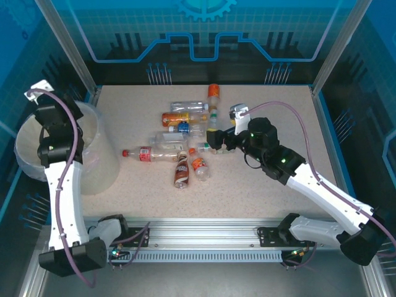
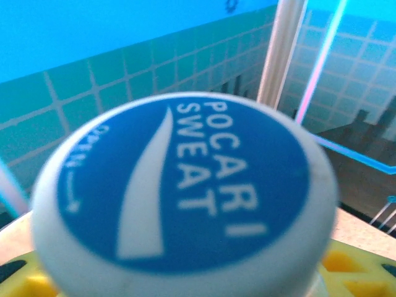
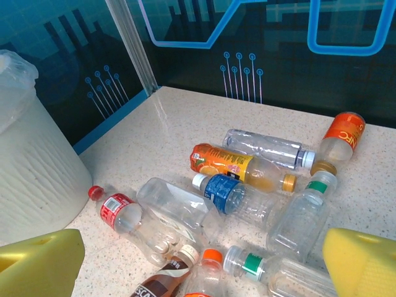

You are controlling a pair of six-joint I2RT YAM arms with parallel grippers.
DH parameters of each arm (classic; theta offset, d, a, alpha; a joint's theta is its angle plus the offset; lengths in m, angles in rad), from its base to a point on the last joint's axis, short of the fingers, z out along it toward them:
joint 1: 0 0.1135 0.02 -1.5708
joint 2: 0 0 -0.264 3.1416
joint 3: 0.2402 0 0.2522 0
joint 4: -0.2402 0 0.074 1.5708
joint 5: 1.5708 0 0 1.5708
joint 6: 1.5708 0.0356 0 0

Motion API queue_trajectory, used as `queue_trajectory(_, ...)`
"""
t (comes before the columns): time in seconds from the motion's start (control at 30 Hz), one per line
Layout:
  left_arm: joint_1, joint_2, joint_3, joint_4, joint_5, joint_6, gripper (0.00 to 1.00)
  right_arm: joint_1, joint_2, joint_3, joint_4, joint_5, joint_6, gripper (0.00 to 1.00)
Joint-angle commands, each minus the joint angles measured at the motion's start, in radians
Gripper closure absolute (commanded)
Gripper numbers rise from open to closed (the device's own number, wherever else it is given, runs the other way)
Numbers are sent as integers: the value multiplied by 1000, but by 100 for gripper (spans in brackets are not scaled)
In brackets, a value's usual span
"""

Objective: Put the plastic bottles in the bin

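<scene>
The bin stands at the left edge of the table, and the left arm reaches up over its rim. What lies inside it cannot be told: the arm and the crumpled liner cover most of the opening.

Out in the middle lies the heap of bottles, roughly ten of them on their sides and reaching almost to the bin. That is the bulk of the job, and it looks barely started. The red-labelled bottle lies nearest the bin, with the orange-labelled bottle and the blue-labelled bottle deeper in the pile.

The right gripper hovers high over the right side of the heap, jaws spread wide, nothing between its yellow pads. It looks ready for a pick.

The left gripper is clamped on one bottle, whose blue-and-white cap sits right under the wrist camera. That bottle looks next to drop.
</scene>
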Motion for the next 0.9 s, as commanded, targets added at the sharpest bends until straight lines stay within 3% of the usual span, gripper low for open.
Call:
queue_trajectory(0.0, 36, 50, 82, -194, 64, -24, 43, -13, 7, 41, 17, -30, -16, 0)
queue_trajectory(0.1, 52, 82, 86, -300, 66, -16, 43, -13, 12, 49, 16, -45, -21, 0)
queue_trajectory(0.27, 153, 140, 84, -402, 104, -37, 44, -14, 38, 75, 2, -56, -28, 0)
queue_trajectory(0.43, 347, 147, 41, -364, 238, -146, 49, -15, 66, 97, -10, -75, -34, 0)
queue_trajectory(0.63, 406, 225, 68, -415, 195, -197, 44, -15, 80, 118, -16, -89, -33, 0)
queue_trajectory(0.87, 411, 232, 6, -410, 132, -255, 35, -15, 85, 123, -26, -85, -38, 0)
